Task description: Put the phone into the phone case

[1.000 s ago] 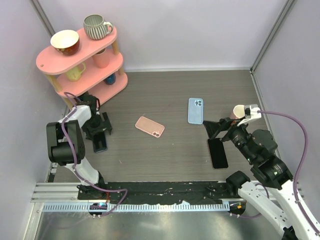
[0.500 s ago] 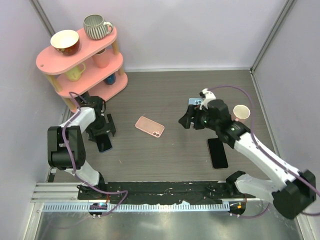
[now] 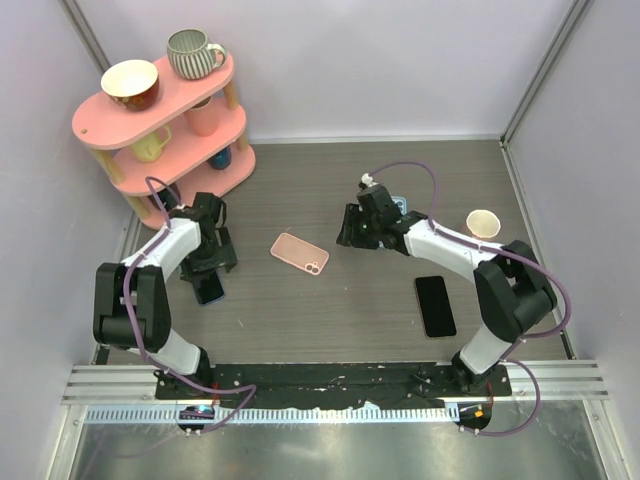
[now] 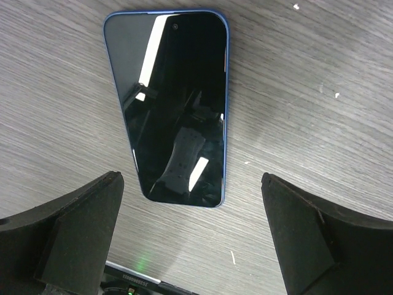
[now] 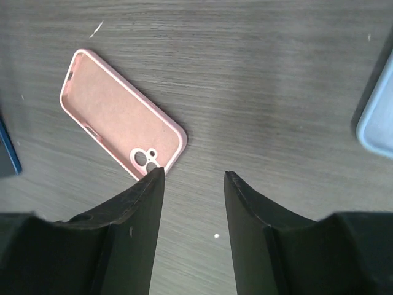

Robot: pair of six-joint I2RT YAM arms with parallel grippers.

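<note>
Phone with a blue rim (image 4: 175,104) lies flat on the desk (image 3: 330,310), its dark glass screen up, at the left side not far from the foot of the pink shelf (image 3: 90,128). The left fingers (image 4: 80,227) hang right over it, spread wide, one on each side of its near end, and we see nothing gripped between them.

To the right of that phone, near the middle of the desk, we find the pink phone case (image 5: 120,117). It lies open side up and at an angle, with its camera cut-out at the corner nearer the arms. The case holds nothing. The right fingers (image 5: 135,227) hover above the desk just beside that corner. They stand partly apart, with bare wood showing in the gap, and they grip nothing.

A light blue case (image 5: 376,123) lies past the right fingers, and in the top view the right arm covers most of it. A second phone, black (image 3: 435,305), rests screen up nearer the right arm's base, well apart from the pink case. A paper cup (image 3: 483,222) stands towards the right wall. On the shelf's top tier we make out a striped mug (image 3: 192,52) and a bowl (image 3: 130,83), with more cups on the tiers below.
</note>
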